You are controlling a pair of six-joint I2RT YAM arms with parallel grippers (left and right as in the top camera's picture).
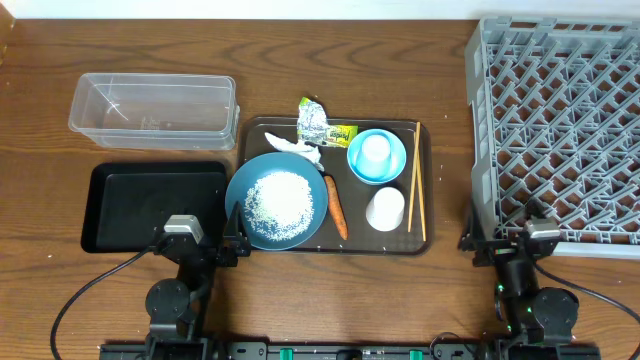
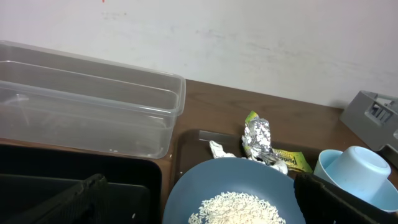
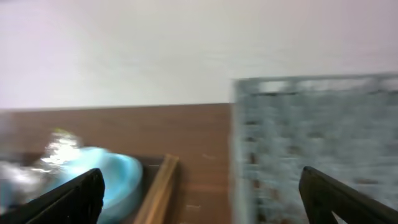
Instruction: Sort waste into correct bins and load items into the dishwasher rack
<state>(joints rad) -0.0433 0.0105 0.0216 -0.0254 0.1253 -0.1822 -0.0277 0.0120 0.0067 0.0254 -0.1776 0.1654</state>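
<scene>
The foil wrapper (image 1: 318,122) is my first pick. I judge it feather-light, crinkly and a little slick, so I would pinch across its crumpled silver bulk, not the flat yellow-green tail. It lies on the brown serving tray (image 1: 262,128), ahead of the left claw (image 1: 203,250) and off to its right, beyond the far rim of the blue plate (image 1: 268,163). The white tissue (image 1: 298,149) sits just nearer than the wrapper, soft and easy to crush.

The plate is just ahead-right of that claw, with loose rice (image 1: 279,201) heaped on it. It looks stiff and breakable, and the rice should slide if tipped, so I would take the bare rim and keep it level. The carrot (image 1: 336,208) lies farther right; it is firm and may roll.

The left claw stands wide apart and empty over the black tray (image 1: 100,205), with the clear tub (image 1: 150,78) ahead-left. The right claw (image 1: 527,245) gapes empty too, with the rack (image 1: 560,120) ahead
</scene>
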